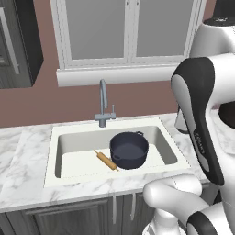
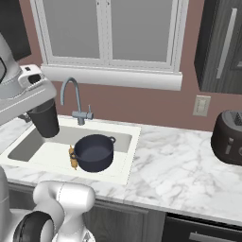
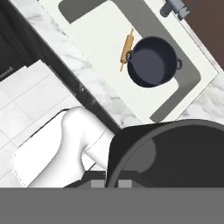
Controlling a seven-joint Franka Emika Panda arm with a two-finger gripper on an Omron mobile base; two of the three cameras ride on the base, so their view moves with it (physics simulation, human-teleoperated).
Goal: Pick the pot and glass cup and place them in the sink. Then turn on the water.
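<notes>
We list the pot [image 1: 129, 150] as dark navy with a smooth, matt enamel look. The glass cup [image 2: 44, 118] reads smooth, dark grey and nearly opaque. We record the sink [image 1: 78, 140] as plain matt white, the counter [image 2: 179, 165] as polished grey-veined marble, the faucet [image 1: 103, 105] as brushed grey metal, and the rolling pin [image 1: 106, 160] as pale wood.
</notes>
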